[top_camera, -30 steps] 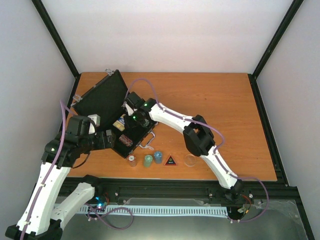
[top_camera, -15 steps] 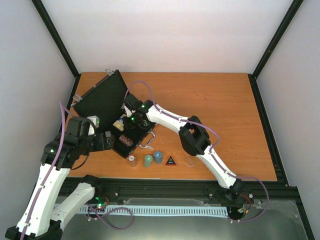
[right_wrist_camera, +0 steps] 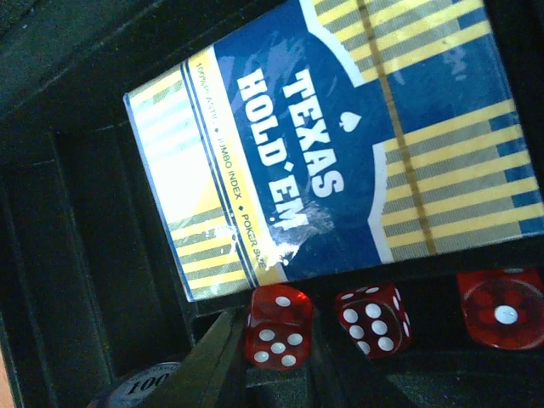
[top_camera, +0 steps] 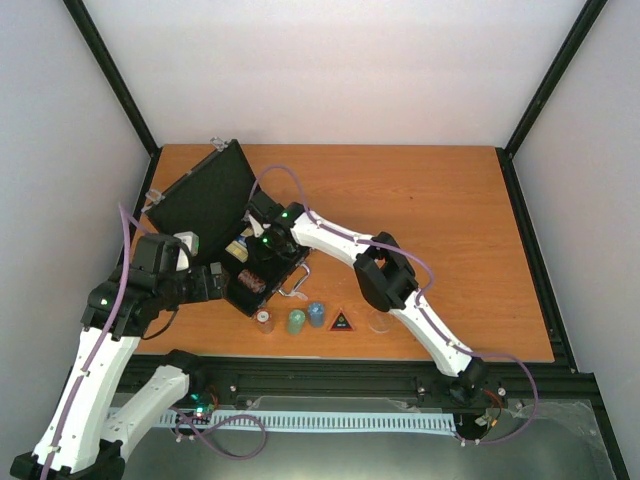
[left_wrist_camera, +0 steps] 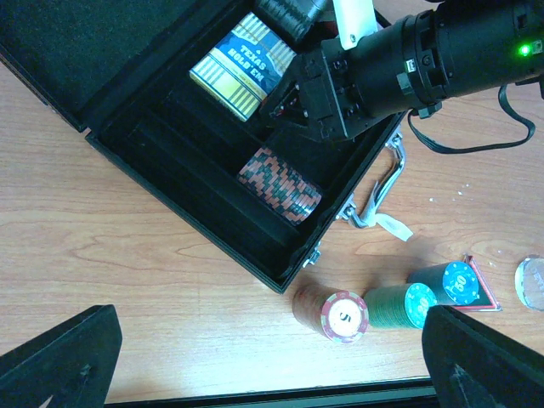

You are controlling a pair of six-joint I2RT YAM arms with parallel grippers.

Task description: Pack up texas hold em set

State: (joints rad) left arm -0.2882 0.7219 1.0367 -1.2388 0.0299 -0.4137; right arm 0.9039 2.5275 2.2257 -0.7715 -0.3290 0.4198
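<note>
**Case open on the counter, loose pieces waiting in front**

The open case (top_camera: 205, 195) is seen at the left of the counter (top_camera: 450, 220). A card deck (right_wrist_camera: 340, 144), red dice (right_wrist_camera: 279, 325) and a row of chips (left_wrist_camera: 279, 183) are already held in it. Three chip stacks (left_wrist_camera: 340, 313), the black triangle (top_camera: 341, 321) and the clear disc (top_camera: 380, 320) are left just in front.

The stacks are judged hard, smooth and apt to spill. They are probably best pinched low across the sides.

The left gripper (left_wrist_camera: 272, 365) is held over the counter at the case's near edge, its jaws wide and empty. The right gripper (left_wrist_camera: 293, 100) is lowered into the case above the dice. Its jaws are parted slightly.
</note>
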